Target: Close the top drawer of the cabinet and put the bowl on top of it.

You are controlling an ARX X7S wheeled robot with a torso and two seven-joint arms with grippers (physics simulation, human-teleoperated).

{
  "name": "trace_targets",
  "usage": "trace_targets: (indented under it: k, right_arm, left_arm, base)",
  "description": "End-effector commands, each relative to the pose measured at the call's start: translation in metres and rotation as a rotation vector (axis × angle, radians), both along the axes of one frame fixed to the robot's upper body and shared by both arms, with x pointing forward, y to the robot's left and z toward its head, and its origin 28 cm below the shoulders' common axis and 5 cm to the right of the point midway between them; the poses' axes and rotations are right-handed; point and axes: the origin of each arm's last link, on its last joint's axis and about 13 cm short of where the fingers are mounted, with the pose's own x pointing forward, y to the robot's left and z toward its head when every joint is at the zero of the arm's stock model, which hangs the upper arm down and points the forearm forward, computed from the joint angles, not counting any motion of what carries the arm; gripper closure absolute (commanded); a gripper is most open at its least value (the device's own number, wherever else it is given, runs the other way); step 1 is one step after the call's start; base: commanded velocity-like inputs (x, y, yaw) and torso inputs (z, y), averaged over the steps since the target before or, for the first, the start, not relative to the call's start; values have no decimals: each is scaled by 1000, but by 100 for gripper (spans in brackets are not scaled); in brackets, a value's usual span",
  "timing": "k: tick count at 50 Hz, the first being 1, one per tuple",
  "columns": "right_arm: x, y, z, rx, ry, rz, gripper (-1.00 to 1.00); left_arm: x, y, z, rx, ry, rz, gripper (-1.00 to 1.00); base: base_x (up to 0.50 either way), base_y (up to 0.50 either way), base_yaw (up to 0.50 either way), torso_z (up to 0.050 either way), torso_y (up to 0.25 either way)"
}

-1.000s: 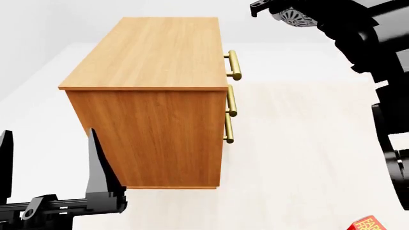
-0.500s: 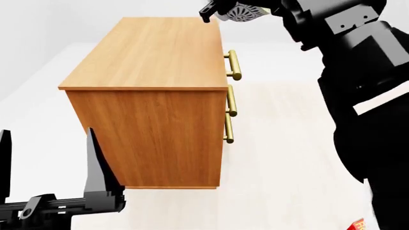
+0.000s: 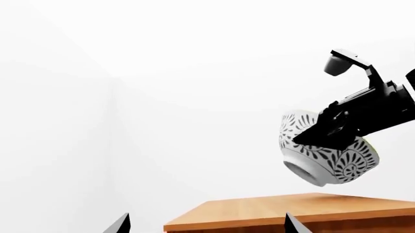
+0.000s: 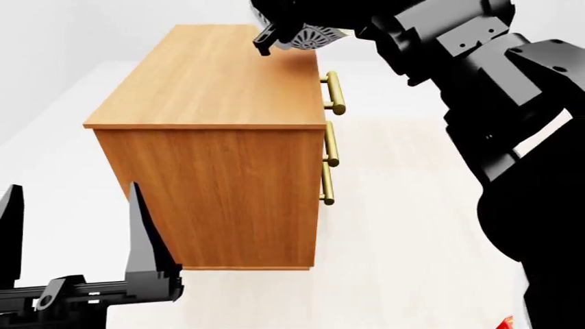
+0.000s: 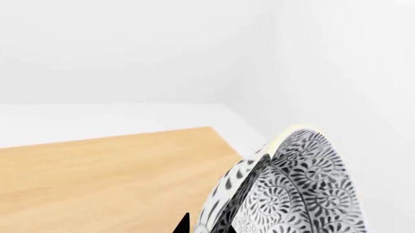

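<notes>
Bowl (image 3: 327, 158): round, deep, white with dark leaf pattern outside; tilted, base angled down toward cabinet top, clear of wood; clamped at rim in right gripper (image 4: 274, 33).
Cabinet (image 4: 215, 144): boxy orange-brown wood grain, upright, flat top directly beneath right gripper, beyond left gripper (image 4: 73, 236).
Top drawer (image 4: 322, 86): uppermost of three, brass bar handle, front flush with those below, pushed in.

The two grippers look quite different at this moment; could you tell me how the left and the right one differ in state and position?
The right gripper is shut on the bowl, while the left gripper is open and holds nothing. The right gripper is raised above the cabinet, carrying the bowl tilted over its top; the left gripper sits at about the height of the cabinet's top, short of its side panel, touching nothing. Both are black, with long tapered fingers.
</notes>
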Motion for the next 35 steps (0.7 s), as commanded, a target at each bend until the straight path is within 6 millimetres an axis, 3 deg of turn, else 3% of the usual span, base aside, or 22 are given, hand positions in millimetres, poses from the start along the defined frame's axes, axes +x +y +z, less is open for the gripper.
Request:
trace_targets:
  k: [1, 35]
  right_arm:
    - [-2, 8, 2, -15, 11, 106, 100]
    - [-2, 10, -10, -71, 101, 167, 100]
  left_arm:
    - [1, 0, -1, -1, 1, 0, -100]
    - [2, -2, -2, 0, 8, -3, -100]
  base:
    - [0, 0, 0, 0, 0]
    - [0, 0, 0, 0, 0]
